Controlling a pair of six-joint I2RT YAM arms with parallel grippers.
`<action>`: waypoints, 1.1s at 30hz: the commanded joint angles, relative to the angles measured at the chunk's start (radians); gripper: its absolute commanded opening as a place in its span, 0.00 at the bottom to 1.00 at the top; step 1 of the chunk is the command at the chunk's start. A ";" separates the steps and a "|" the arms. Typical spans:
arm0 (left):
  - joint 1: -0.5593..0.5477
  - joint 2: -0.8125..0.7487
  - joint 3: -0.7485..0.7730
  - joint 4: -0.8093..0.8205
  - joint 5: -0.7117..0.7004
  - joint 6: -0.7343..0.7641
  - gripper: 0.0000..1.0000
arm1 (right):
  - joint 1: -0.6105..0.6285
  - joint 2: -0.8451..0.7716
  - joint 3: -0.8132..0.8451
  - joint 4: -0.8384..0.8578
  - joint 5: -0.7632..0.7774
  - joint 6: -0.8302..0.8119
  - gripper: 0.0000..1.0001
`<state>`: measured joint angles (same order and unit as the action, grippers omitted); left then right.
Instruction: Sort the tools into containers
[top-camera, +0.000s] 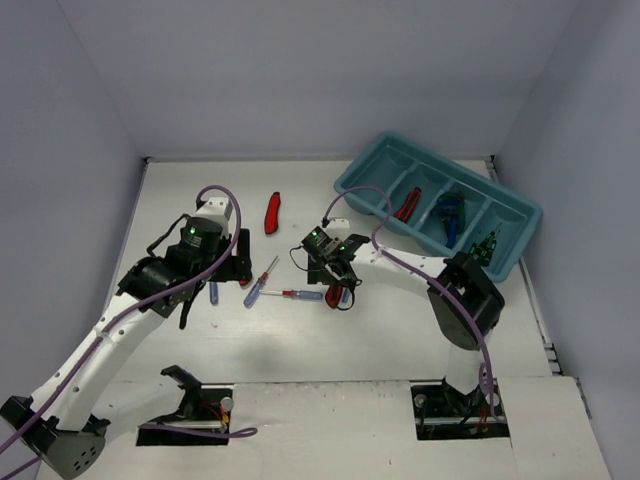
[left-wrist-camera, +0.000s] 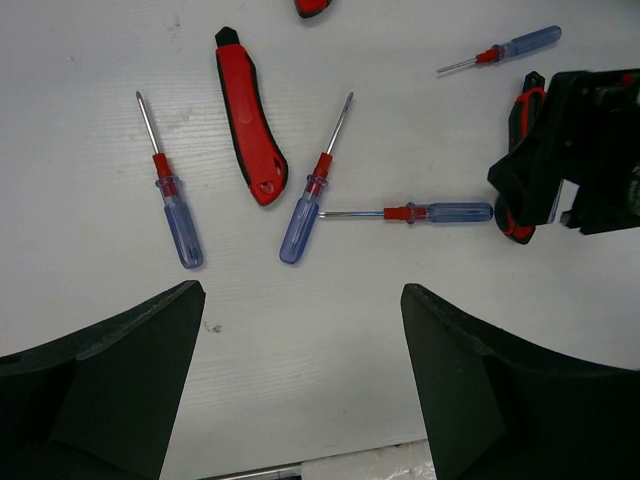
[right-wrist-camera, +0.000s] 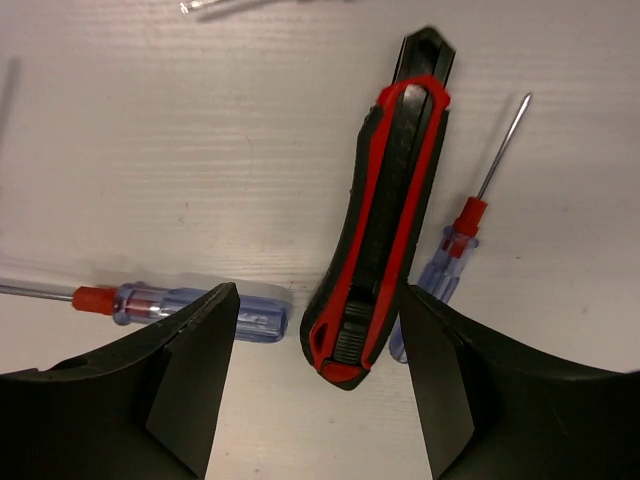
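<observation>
My right gripper (right-wrist-camera: 315, 300) is open, its jaws on either side of the butt end of a red-and-black utility knife (right-wrist-camera: 385, 215) lying on the table; in the top view this gripper (top-camera: 337, 282) sits mid-table. My left gripper (left-wrist-camera: 300, 295) is open and empty above bare table, at centre left in the top view (top-camera: 236, 268). Ahead of it lie another red utility knife (left-wrist-camera: 250, 115) and three blue-handled screwdrivers (left-wrist-camera: 172, 205) (left-wrist-camera: 312, 190) (left-wrist-camera: 425, 212). A third knife (top-camera: 271, 212) lies further back. The teal tray (top-camera: 372, 165) stands at the back right.
The tray holds a red tool (top-camera: 407, 205), blue pliers (top-camera: 450, 215) and green-handled tools (top-camera: 487, 245) in separate compartments. A blue screwdriver (right-wrist-camera: 450, 255) lies right beside the knife between my right jaws, and another (right-wrist-camera: 185, 305) to its left. Walls enclose the table.
</observation>
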<state>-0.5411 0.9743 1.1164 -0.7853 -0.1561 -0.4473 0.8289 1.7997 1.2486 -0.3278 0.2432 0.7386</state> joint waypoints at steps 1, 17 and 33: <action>0.009 -0.016 0.028 0.018 0.011 -0.010 0.77 | 0.026 0.028 -0.001 0.003 0.103 0.153 0.62; 0.007 -0.063 -0.010 0.006 0.023 -0.014 0.77 | 0.024 0.072 -0.005 0.000 0.222 0.214 0.63; 0.007 -0.095 -0.013 -0.023 0.016 -0.010 0.77 | 0.000 0.123 0.101 -0.003 0.247 0.140 0.08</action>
<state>-0.5411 0.9022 1.0882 -0.8172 -0.1345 -0.4503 0.8381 1.9789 1.3023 -0.3036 0.4116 0.9023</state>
